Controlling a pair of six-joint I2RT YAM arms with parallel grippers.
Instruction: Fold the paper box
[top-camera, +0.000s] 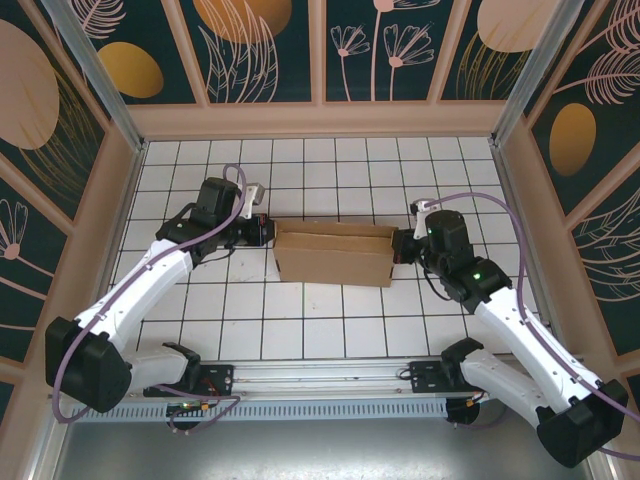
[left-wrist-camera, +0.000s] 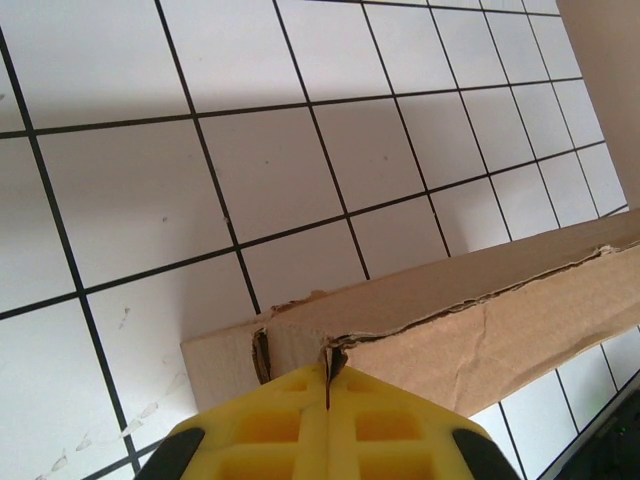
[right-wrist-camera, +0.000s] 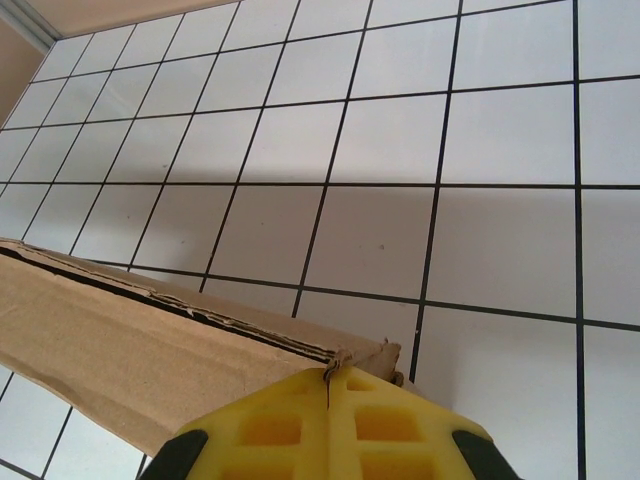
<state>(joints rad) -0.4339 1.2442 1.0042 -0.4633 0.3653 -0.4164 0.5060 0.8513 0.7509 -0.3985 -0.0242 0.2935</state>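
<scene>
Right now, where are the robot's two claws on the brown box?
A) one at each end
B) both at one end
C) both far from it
A: the left gripper and right gripper each pinch an opposite end of the paper box.

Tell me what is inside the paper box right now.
Seen from above, the paper box stands open at the top. Its inside is bare brown cardboard floor and walls, with nothing visible lying in it. The near wall covers a strip of the floor just behind it.
</scene>
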